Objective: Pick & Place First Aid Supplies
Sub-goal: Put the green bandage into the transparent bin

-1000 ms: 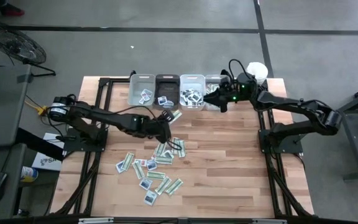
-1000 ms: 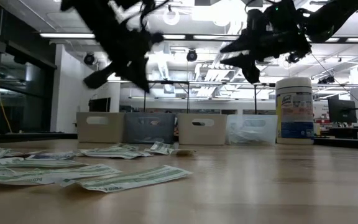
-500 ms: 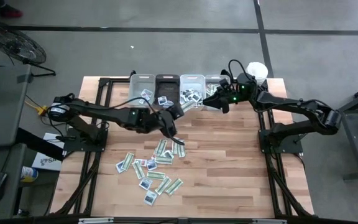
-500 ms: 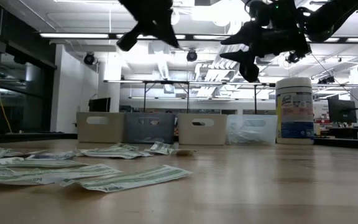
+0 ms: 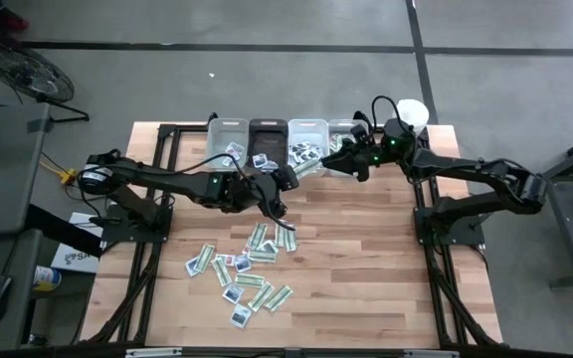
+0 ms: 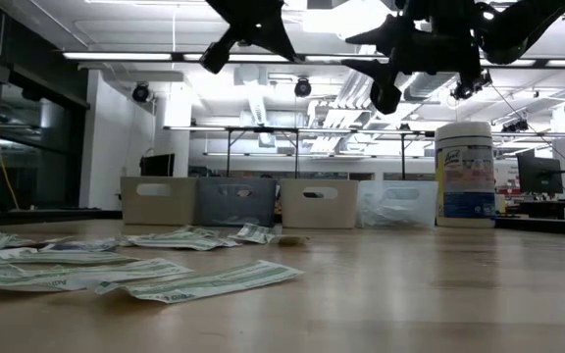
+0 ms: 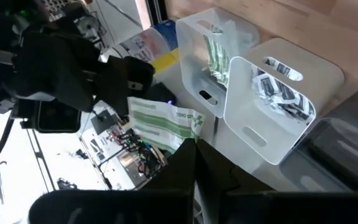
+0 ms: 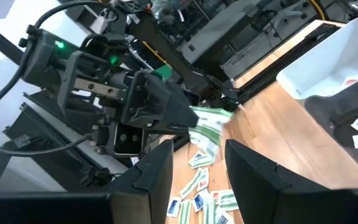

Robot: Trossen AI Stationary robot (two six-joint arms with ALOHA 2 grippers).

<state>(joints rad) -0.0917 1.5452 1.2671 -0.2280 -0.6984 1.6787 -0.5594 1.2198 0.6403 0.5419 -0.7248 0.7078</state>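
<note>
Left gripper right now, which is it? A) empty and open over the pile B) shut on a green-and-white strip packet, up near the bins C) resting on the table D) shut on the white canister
B: the left gripper is shut on a green-and-white strip packet, raised off the table beside the bins; the right gripper stands open, facing it.

Four small rectangular plastic bins (image 5: 277, 145) stand side by side in a row along the far edge of the wooden desk (image 5: 366, 259), with the tall round canister (image 5: 412, 112) just beyond the row's right end. Flat paper packets (image 5: 242, 268) lie scattered on the desk nearer its front, left of centre. The left hand (image 5: 285, 177) hangs before the bins holding a narrow packet (image 7: 162, 122); the right hand (image 5: 341, 159) is above the rightmost bin.
</note>
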